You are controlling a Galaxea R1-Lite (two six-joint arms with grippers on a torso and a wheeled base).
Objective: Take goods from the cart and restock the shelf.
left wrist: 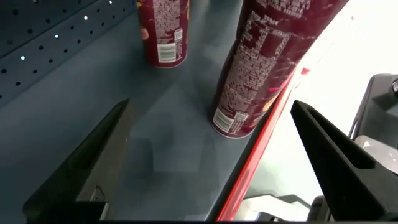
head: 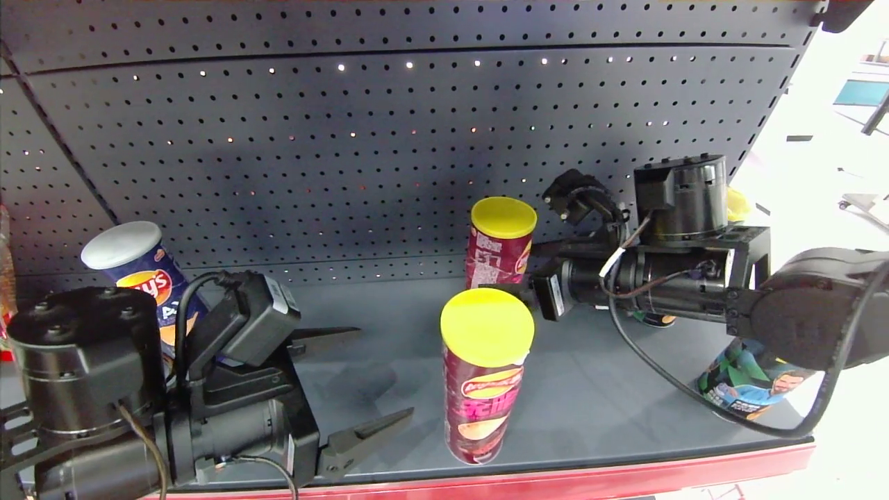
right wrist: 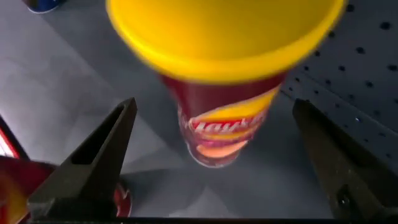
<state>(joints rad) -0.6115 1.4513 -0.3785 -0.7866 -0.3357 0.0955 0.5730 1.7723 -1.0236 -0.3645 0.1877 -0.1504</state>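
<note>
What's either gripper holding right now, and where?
Nothing. Left gripper open, empty; right gripper open, facing the rear can, not gripping it.

Upright maroon yellow-lidded can (head: 484, 389) near shelf (head: 590, 406) front, its twin (head: 497, 258) behind.

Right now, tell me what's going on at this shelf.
A robot is stocking chip cans on the shelf. Its right gripper is open, with a finger on each side of the rear yellow-lidded can, and is not gripping it. The left gripper is open and empty, just left of the front yellow-lidded can, which stands near the shelf's front edge.
</note>
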